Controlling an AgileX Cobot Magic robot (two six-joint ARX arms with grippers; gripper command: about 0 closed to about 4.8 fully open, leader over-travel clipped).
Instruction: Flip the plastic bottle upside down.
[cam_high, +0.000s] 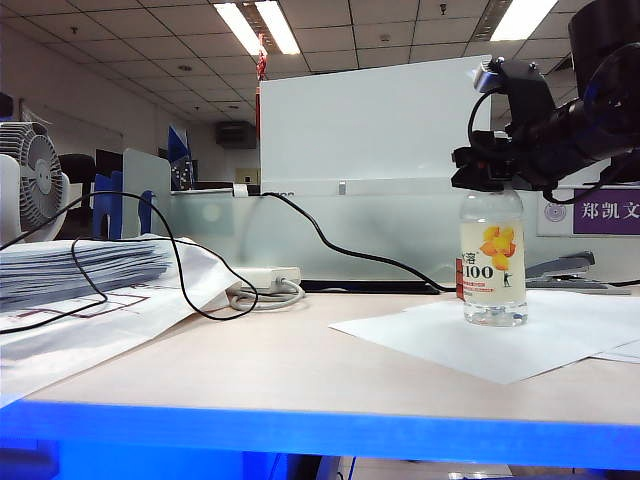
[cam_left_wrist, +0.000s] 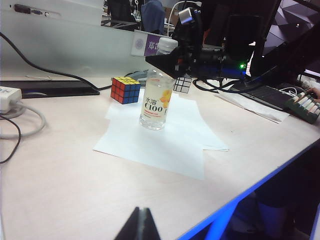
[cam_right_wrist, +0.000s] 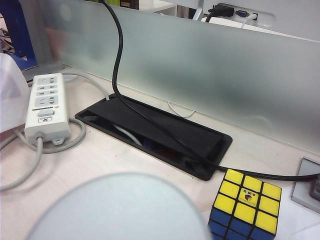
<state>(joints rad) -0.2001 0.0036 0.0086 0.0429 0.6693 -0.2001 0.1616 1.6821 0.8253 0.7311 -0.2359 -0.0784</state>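
Bottle (cam_high: 493, 257) stands upright on a white sheet (cam_high: 470, 335) on the table (cam_high: 300, 365), label facing the exterior camera. It holds a clear liquid reaching nearly to the shoulder; whether it is sealed I cannot tell, since the neck is hidden by the fingers.

Right gripper (cam_high: 492, 170) sits at the bottle's neck — fingers to either side of it, just below the cap, body of the bottle hanging below them. In the left wrist view the cap shows above the same gripper's fingers. Whether the fingers are already pressing on the neck or only flanking it the frames do not show; the right wrist view gives only a blurred pale dome (cam_right_wrist: 120, 207) just under the camera, probably the cap. Judgement: taking it high at the neck leaves the body free to swing round for the flip.

Left gripper (cam_left_wrist: 141, 226) is well short of the bottle, over bare table, fingers pressed together with nothing between them — apparently parked, no part in this step.

Beyond the right fingers lies a cube (cam_right_wrist: 245, 210), close to the sheet; further off a power strip (cam_right_wrist: 47, 105) and a black cable tray (cam_right_wrist: 155, 135) set into the table. Cube is near enough that a wide swing might clip it.

Step judged: grasp being made, flip not yet begun.
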